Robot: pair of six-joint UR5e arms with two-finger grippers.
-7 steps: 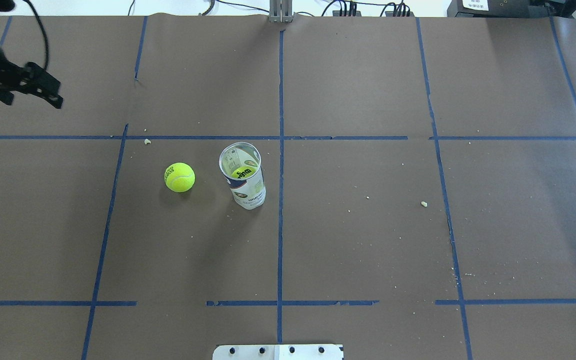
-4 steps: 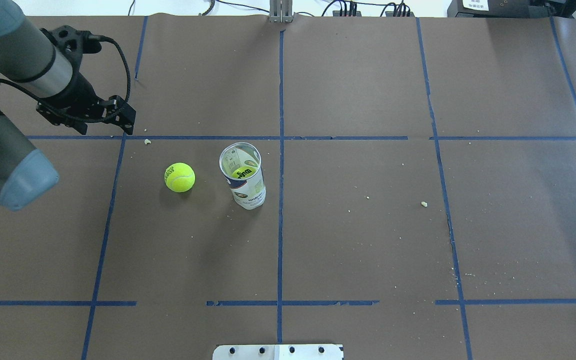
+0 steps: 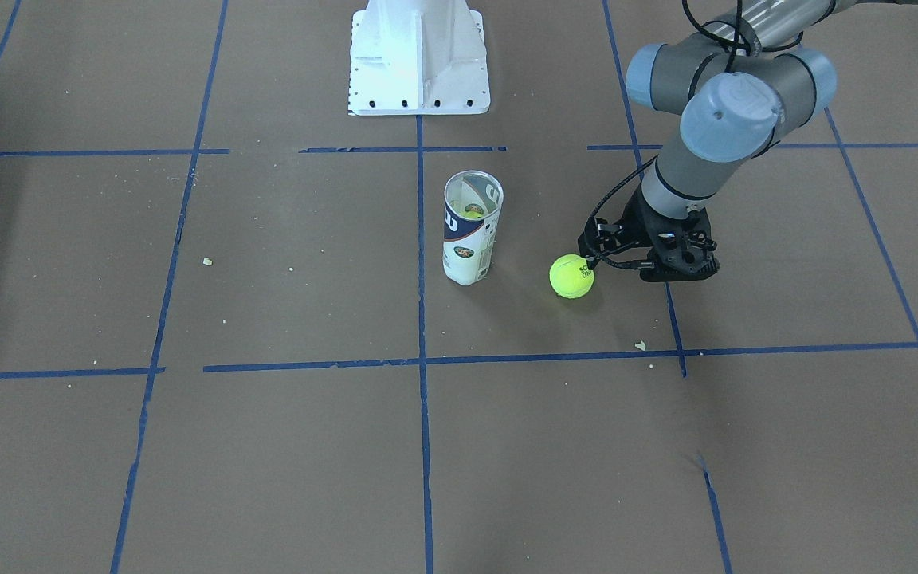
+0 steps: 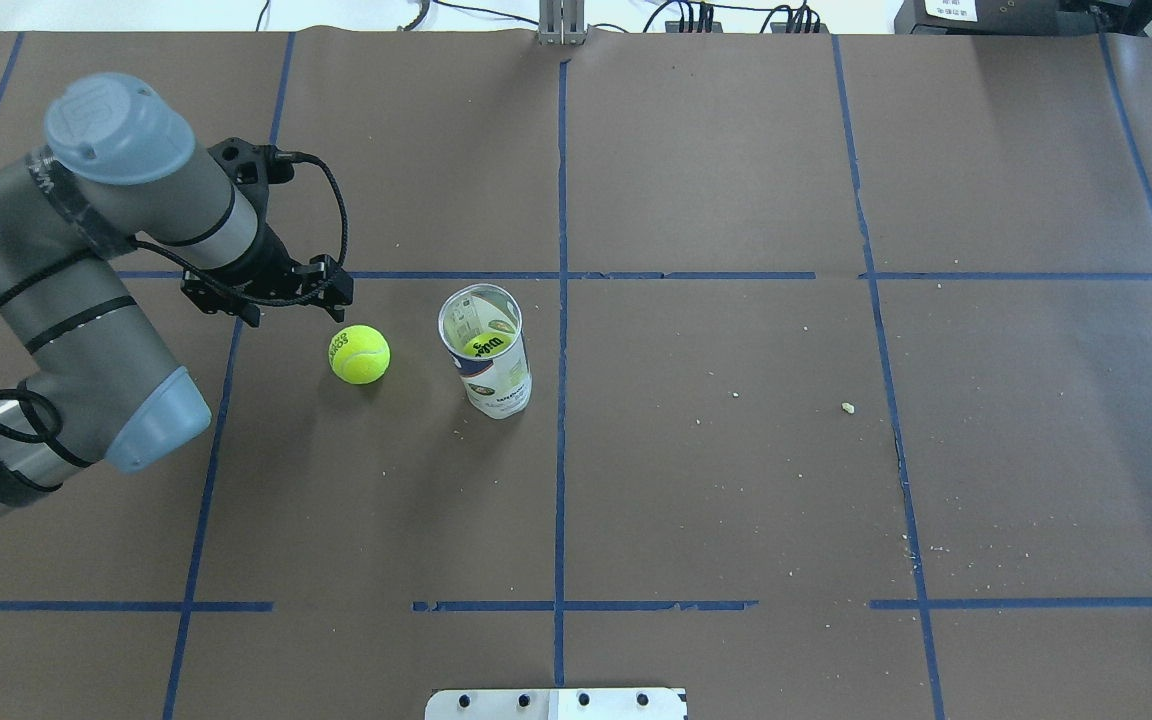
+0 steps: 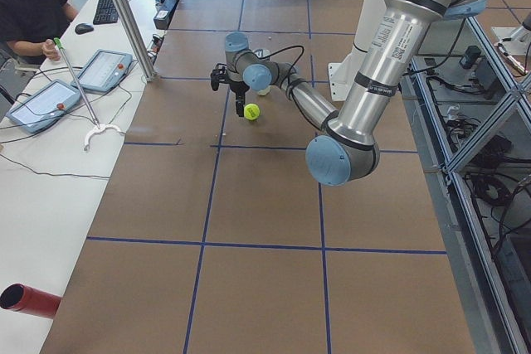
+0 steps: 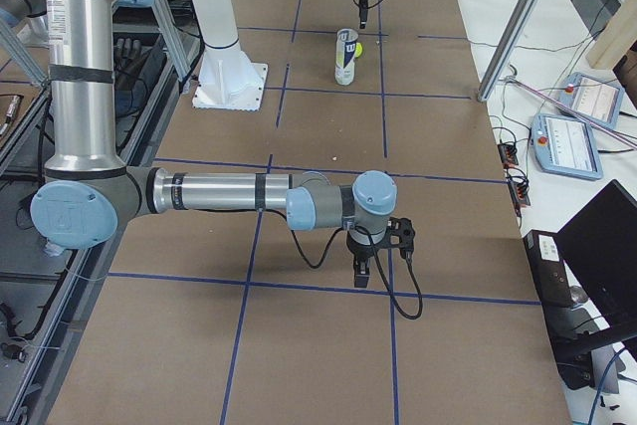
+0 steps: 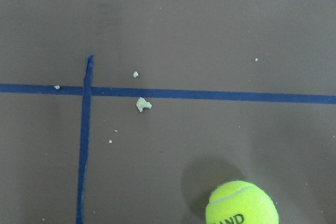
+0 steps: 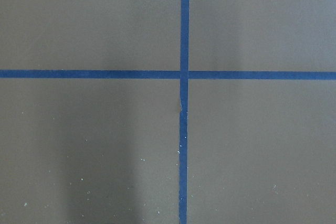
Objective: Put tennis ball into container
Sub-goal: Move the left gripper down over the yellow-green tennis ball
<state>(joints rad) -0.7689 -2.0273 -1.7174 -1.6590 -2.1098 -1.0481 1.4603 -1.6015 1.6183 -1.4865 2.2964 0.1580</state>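
The tennis ball (image 4: 359, 354) (image 3: 571, 276), bright yellow-green with black lettering, lies loose on the brown table. The container (image 4: 488, 352) (image 3: 471, 231), a clear tube with a navy-and-white label, stands upright just to the ball's right in the overhead view, with another yellow ball at its bottom. My left gripper (image 4: 271, 292) (image 3: 676, 271) points down beside the ball, on the side away from the tube and slightly farther from me. Its fingers are open. The left wrist view catches the ball (image 7: 241, 203) at its bottom edge. My right gripper (image 6: 360, 274) hangs far from both things; I cannot tell its state.
The white robot base (image 3: 419, 56) stands at the near middle edge. Blue tape lines (image 4: 561, 300) divide the brown paper into a grid, and crumbs (image 4: 847, 407) are scattered on it. An operator (image 5: 29, 6) sits at a side desk with tablets.
My left arm has swept in from the far left edge toward the ball and lowered beside it. The ball and tube have not moved.
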